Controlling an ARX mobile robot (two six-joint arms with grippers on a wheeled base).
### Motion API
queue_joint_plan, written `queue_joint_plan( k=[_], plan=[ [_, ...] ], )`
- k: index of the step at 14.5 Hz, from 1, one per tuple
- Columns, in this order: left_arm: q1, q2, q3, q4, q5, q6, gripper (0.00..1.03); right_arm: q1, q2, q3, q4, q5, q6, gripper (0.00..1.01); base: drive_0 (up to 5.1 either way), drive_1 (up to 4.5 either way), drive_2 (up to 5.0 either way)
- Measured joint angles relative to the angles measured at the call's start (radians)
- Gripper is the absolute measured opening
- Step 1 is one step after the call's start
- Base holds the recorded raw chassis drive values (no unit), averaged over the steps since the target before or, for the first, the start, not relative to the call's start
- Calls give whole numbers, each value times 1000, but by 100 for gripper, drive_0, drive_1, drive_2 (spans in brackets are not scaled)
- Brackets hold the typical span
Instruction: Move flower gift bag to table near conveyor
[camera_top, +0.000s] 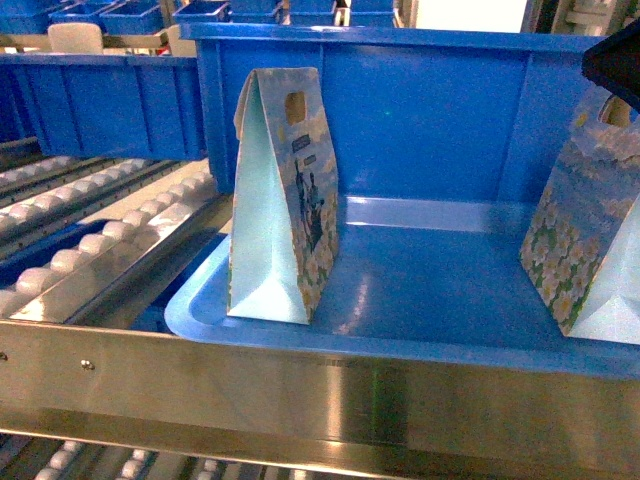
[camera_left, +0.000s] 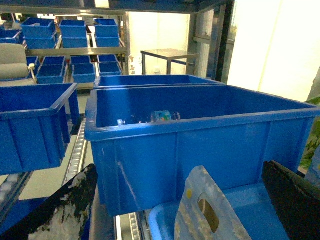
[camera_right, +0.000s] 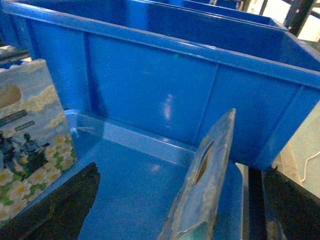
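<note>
Stood upright in blue tray (camera_top: 400, 330): flower gift bag (camera_right: 202, 195), between spread fingers (camera_right: 55, 210) of right end effector (camera_right: 190, 215), released, nearer than left; left's state unclear.

The robot shows only as dark gripper parts. The left gripper (camera_left: 190, 200) has 2 black fingers (camera_left: 65, 210), one scuffed with whitish worn patches. The right gripper (camera_right: 185, 200) has 2 matte black fingers (camera_right: 60, 207) with rough, chipped edges.

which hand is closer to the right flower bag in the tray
Right. The right hand sits just over that flower bag's top; the left hand is outside the head view.
</note>
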Motion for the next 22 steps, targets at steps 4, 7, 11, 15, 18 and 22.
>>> queue_joint_plan(
  k=[4, 7, 11, 15, 18, 22],
  plan=[
    [0, 0, 0, 1, 0, 0, 98, 37, 6, 1, 16, 79, -1, 98, 0, 0, 0],
    [0, 0, 0, 0, 0, 0, 98, 74, 38, 5, 8, 129, 0, 98, 0, 0, 0],
    [0, 0, 0, 0, 0, 0, 98, 93, 29, 15, 34, 224, 12, 98, 0, 0, 0],
    [0, 0, 0, 0, 0, 0, 98, 90, 116, 22, 37, 244, 10, 98, 0, 0, 0],
    [0, 0, 0, 0, 0, 0, 98, 92, 145, 29, 25, 268, 21, 98, 0, 0, 0],
    [0, 0, 0, 0, 0, 0, 98, 100, 159, 29, 26, 300, 36, 98, 0, 0, 0]
  ],
)
